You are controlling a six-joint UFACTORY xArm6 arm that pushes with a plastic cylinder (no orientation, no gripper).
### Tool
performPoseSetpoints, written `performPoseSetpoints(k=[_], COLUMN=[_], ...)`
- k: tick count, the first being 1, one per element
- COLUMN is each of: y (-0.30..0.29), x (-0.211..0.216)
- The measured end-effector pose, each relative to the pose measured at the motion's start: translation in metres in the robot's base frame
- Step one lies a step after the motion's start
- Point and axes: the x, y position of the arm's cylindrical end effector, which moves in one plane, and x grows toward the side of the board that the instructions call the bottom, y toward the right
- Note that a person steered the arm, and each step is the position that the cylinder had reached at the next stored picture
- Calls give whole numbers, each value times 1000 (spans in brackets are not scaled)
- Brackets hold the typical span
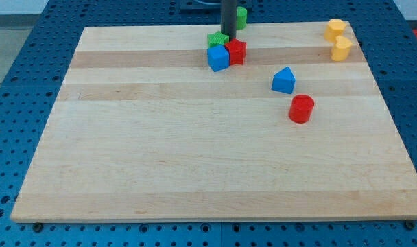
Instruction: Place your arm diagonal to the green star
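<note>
The green star (pixel 216 39) lies near the top edge of the wooden board (pixel 195 151), partly hidden behind the rod. My tip (pixel 228 42) comes down at the star's right side, touching or nearly touching it. A blue cube (pixel 218 57) sits just below the star and a red block (pixel 236 51) sits below and right of my tip, the two pressed together. A second green block (pixel 241 17) shows behind the rod at the board's top edge.
A blue triangular block (pixel 284 80) and a red cylinder (pixel 301 108) lie right of centre. Two yellow blocks (pixel 336 29) (pixel 341 49) sit at the top right corner. A blue perforated table surrounds the board.
</note>
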Motion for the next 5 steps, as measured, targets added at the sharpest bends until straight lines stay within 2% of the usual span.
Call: performPoseSetpoints(k=[1,3,4,5], y=[-8,-81,-149,-168], x=[-11,-12,-13,32])
